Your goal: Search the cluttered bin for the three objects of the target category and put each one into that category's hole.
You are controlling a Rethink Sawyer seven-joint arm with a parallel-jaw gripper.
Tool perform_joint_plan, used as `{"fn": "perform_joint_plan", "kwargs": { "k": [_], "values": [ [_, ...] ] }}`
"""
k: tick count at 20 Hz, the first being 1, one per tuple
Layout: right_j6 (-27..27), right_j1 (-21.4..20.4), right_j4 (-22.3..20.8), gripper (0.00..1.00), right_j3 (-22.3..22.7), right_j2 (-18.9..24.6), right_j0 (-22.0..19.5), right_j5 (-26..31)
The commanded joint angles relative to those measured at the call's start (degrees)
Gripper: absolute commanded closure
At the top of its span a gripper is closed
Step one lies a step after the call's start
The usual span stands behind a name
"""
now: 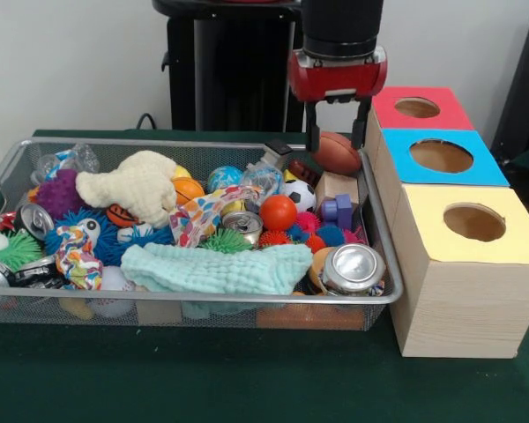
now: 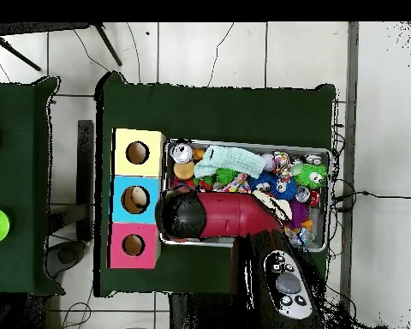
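My gripper (image 1: 336, 144) is open over a small brown toy football (image 1: 339, 155). The ball lies in the far right corner of the wire-mesh bin (image 1: 203, 300), next to the red-ringed hole (image 1: 417, 107) of the wooden box. An orange, black-striped toy (image 1: 123, 215) lies half buried left of the middle; I cannot tell if it is the tiger. A bear-like cream plush shows in the bin's left part. In the overhead view the arm's head (image 2: 187, 216) hides the gripper, which is beside the red hole (image 2: 134, 245) at the bin's (image 2: 330, 156) edge.
The blue-ringed hole (image 1: 441, 156) and yellow-ringed hole (image 1: 474, 222) follow the red one toward the camera. The bin holds a cream plush (image 1: 137, 185), an orange basketball (image 1: 188, 189), a mint cloth (image 1: 216, 267), cans (image 1: 353, 267), spiky balls and a soccer ball (image 1: 298, 194).
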Motion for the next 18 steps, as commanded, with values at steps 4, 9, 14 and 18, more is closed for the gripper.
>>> {"fn": "perform_joint_plan", "kwargs": {
  "k": [4,9,14,18],
  "values": [
    [-9.53,6.79,-8.24,0.0,-10.07,8.69,-4.68,2.86],
    [-10.54,7.56,-10.27,0.0,-11.2,10.08,-6.85,4.61],
    [-12.92,6.2,-12.59,0.0,-10.66,10.55,-9.65,8.84],
    [-15.39,5.58,-14.52,0.0,-10.59,11.7,-12.39,11.16]
  ]
}}
